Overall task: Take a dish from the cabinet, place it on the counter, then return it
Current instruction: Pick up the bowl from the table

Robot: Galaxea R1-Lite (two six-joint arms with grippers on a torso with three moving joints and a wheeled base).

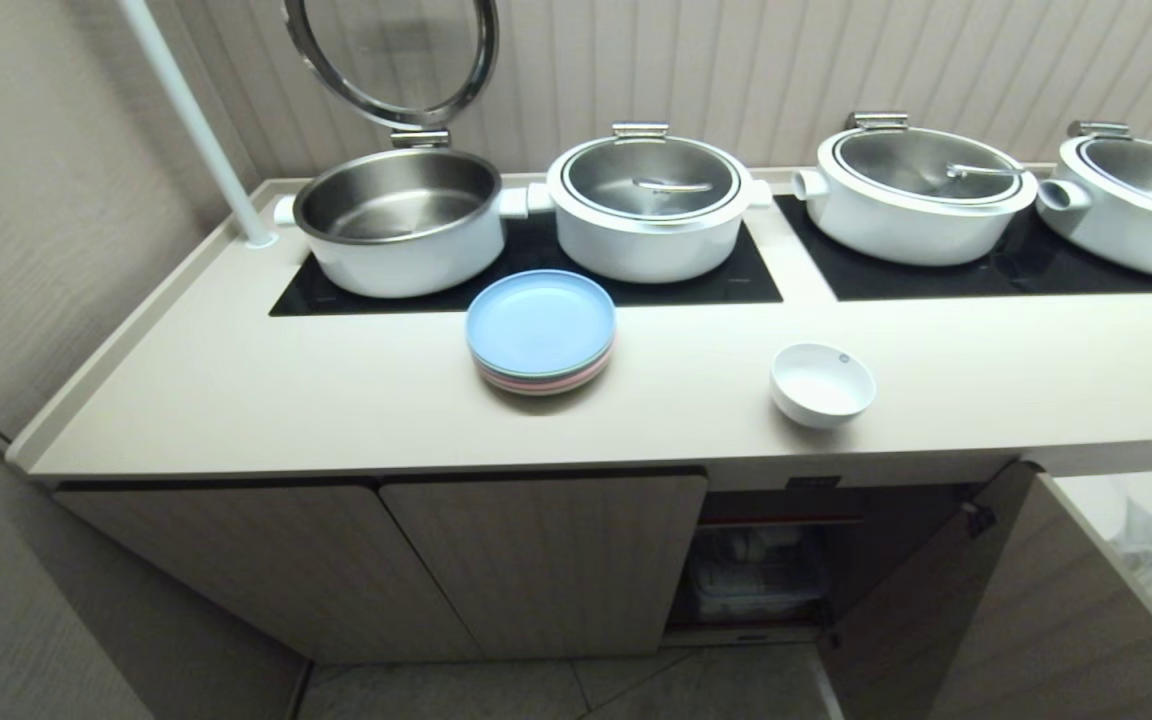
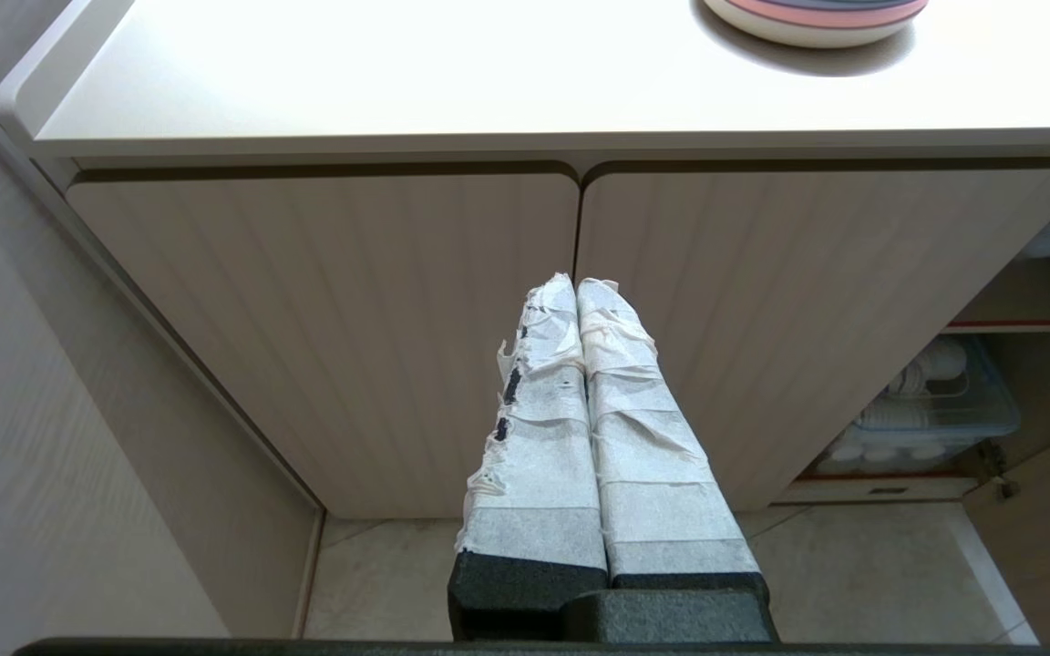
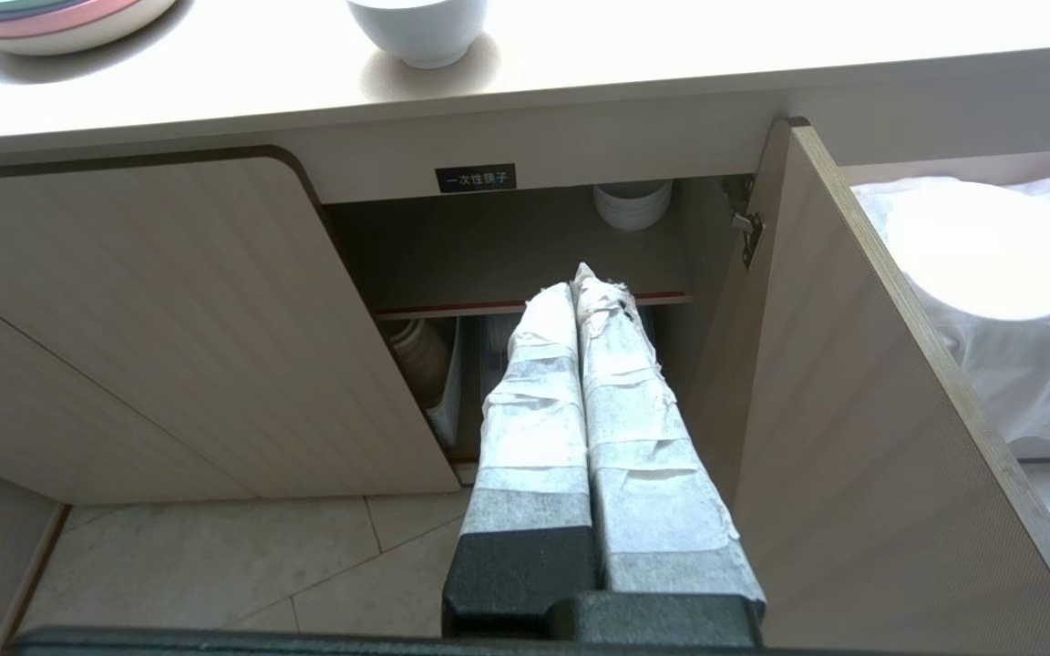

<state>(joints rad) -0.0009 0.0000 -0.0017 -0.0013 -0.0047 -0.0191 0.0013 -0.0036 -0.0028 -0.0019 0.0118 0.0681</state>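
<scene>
The dish (image 1: 822, 383), a small white bowl with a grey dot inside its rim, stands upright on the beige counter (image 1: 356, 400) near its front edge; its foot shows in the right wrist view (image 3: 419, 32). Below it the cabinet (image 3: 507, 246) stands with its right door (image 3: 862, 437) swung open, and a stack of white bowls (image 3: 633, 202) rests on its inner shelf. My right gripper (image 3: 581, 278) is shut and empty, held low in front of the open cabinet. My left gripper (image 2: 575, 284) is shut and empty, facing the closed doors (image 2: 452, 310). Neither arm shows in the head view.
A stack of blue and pink plates (image 1: 541, 332) lies left of the dish. Four white pots (image 1: 648, 205) sit on black cooktop panels (image 1: 536, 270) at the back; the leftmost (image 1: 398, 220) has its lid raised. A clear bin of white ware (image 2: 926, 410) fills the cabinet's lower level. A white-lined bin (image 3: 990, 301) stands beyond the open door.
</scene>
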